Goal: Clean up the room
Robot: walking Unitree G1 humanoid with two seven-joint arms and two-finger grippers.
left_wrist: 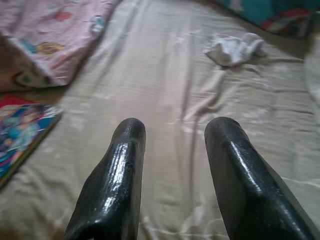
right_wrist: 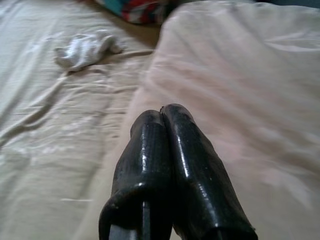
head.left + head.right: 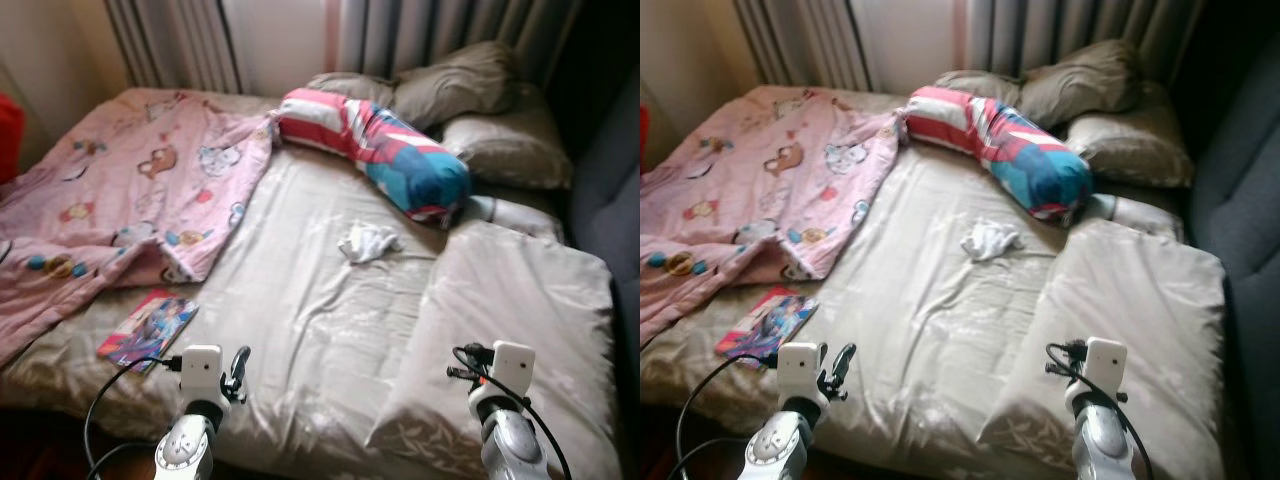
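Left gripper (image 1: 172, 145), fingers spread and empty, and right gripper (image 2: 162, 122), fingers pressed together, hover at lower frame over the beige bedsheet (image 3: 300, 300); crumpled white cloth (image 3: 367, 241) lies mid-frame, so a grab risks bunching sheet along with it.

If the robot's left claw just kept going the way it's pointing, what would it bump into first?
Probably the wrinkled beige bedsheet; the open left gripper points low across it. Farther along lies the small crumpled white cloth, though depth is unclear.
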